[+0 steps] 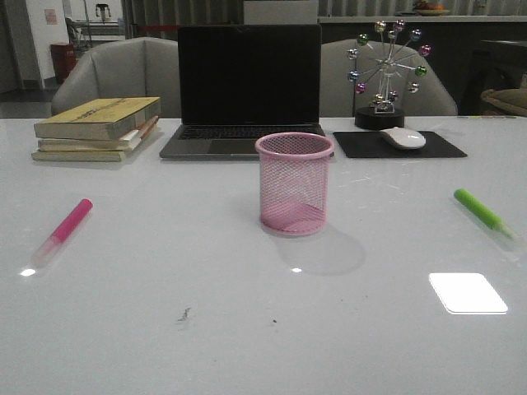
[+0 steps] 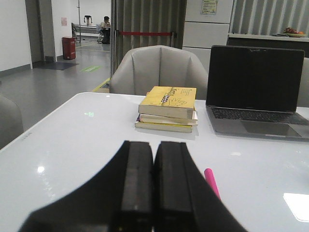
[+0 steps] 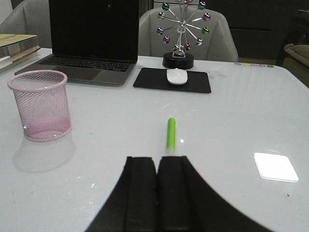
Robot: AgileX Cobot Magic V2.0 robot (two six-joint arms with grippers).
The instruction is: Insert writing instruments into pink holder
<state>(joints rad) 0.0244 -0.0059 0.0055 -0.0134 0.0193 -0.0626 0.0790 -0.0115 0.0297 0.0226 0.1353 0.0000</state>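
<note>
The pink mesh holder (image 1: 295,183) stands upright and empty at the table's middle, also seen in the right wrist view (image 3: 40,104). A bright pink marker (image 1: 64,229) lies flat at the left, its tip showing beside my left gripper (image 2: 154,147) as the pink marker (image 2: 211,181). The lime green marker (image 1: 484,212) lies flat at the right; in the right wrist view the green marker (image 3: 171,133) lies just ahead of my right gripper (image 3: 157,162). Both grippers are shut on nothing, above the table. Neither gripper shows in the front view.
A dark laptop (image 1: 245,90) stands behind the holder. A stack of books (image 1: 97,128) sits at the back left. A white mouse (image 1: 403,137) on a black pad and a ferris-wheel ornament (image 1: 385,72) are at the back right. Grey chairs stand beyond the table.
</note>
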